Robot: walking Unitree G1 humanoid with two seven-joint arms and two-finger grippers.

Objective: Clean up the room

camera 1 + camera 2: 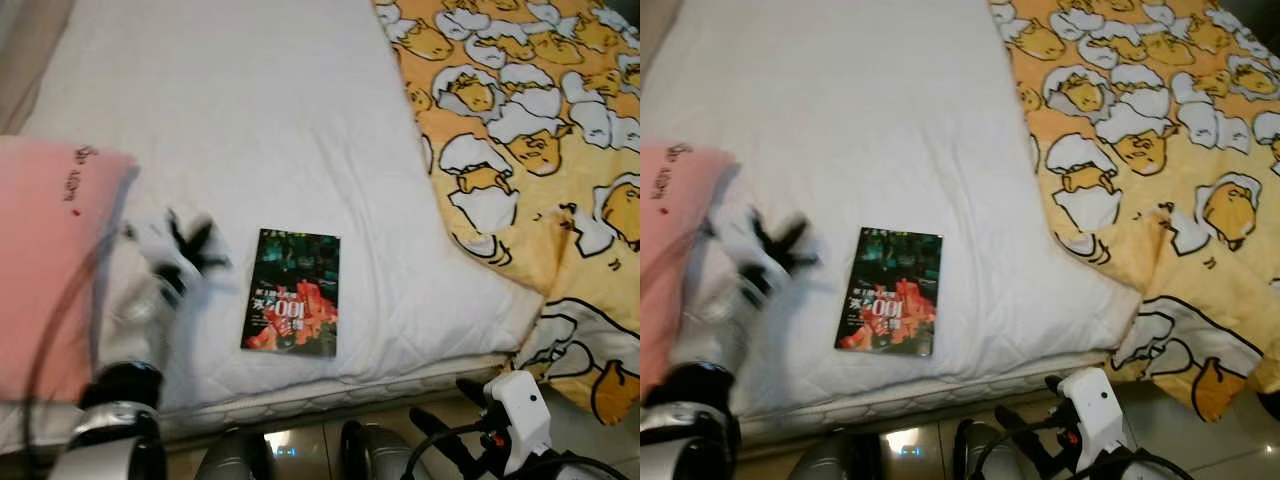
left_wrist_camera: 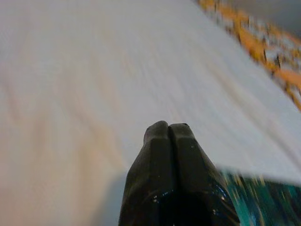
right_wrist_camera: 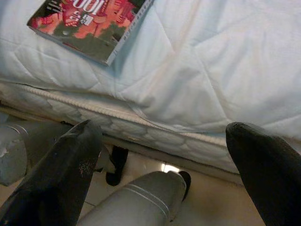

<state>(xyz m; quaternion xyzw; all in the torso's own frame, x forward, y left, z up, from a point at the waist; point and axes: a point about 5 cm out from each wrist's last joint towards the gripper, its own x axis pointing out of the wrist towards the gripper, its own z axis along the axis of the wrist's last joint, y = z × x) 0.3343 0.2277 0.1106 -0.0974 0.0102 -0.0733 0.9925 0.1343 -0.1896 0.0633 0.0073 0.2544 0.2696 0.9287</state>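
Note:
A dark-covered book [image 1: 292, 292] with red print lies flat on the white mattress [image 1: 250, 110], close to the front edge. My left gripper [image 1: 187, 252] is blurred by motion just left of the book, above the sheet. In the left wrist view its fingers [image 2: 160, 141] are pressed together with nothing between them, and the book's corner [image 2: 265, 202] shows beside them. My right gripper [image 3: 161, 126] hangs open just in front of the mattress edge, over the floor, with the book [image 3: 89, 23] on the bed ahead of it.
A pink pillow [image 1: 45, 260] lies at the bed's left edge, beside my left arm. A yellow blanket with an egg-character print [image 1: 530, 120] covers the bed's right side and drapes over the front edge. My grey legs [image 1: 370, 455] stand against the bed.

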